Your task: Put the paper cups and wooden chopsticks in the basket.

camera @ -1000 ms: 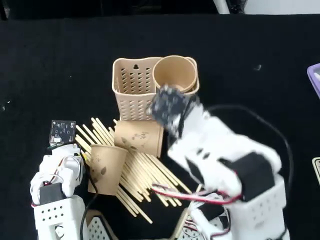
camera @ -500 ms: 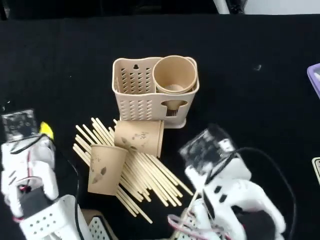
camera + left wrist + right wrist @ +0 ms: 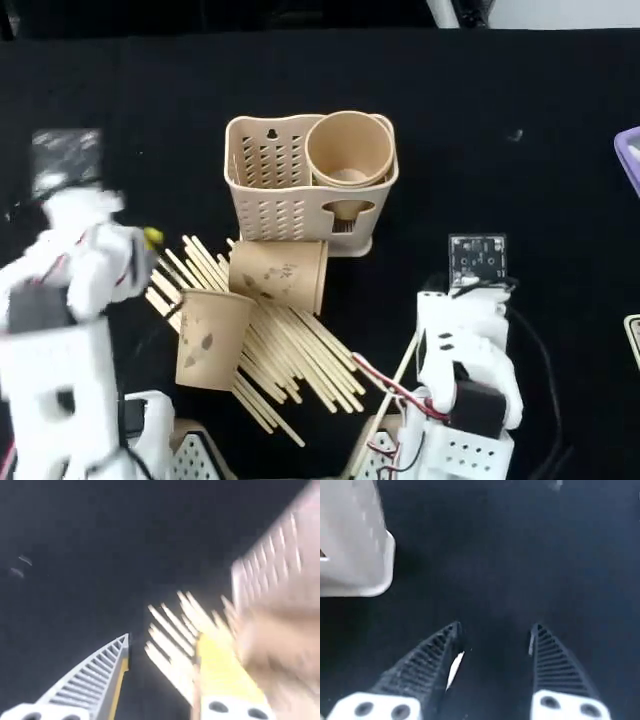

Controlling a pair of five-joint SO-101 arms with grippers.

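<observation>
The beige basket (image 3: 275, 190) stands mid-table with one paper cup (image 3: 350, 148) upright in its right compartment. In front of it, two more paper cups (image 3: 278, 275) (image 3: 208, 335) lie on their sides on a spread of wooden chopsticks (image 3: 300, 350). My left gripper (image 3: 162, 640) is open above the table, just left of the chopstick ends (image 3: 172, 645), with the basket (image 3: 280, 565) beyond. My right gripper (image 3: 495, 632) is open and empty over bare black table, right of the basket's corner (image 3: 355, 550). The right arm (image 3: 465, 330) sits at the near right.
The left arm (image 3: 75, 270) stands raised at the table's left side. A purple object (image 3: 630, 155) pokes in at the right edge. Black tabletop (image 3: 500, 150) lies open behind and to the right of the basket.
The right arm has pulled back from the basket to the near right. The left arm has lifted and swung farther from me along the left of the chopsticks.
</observation>
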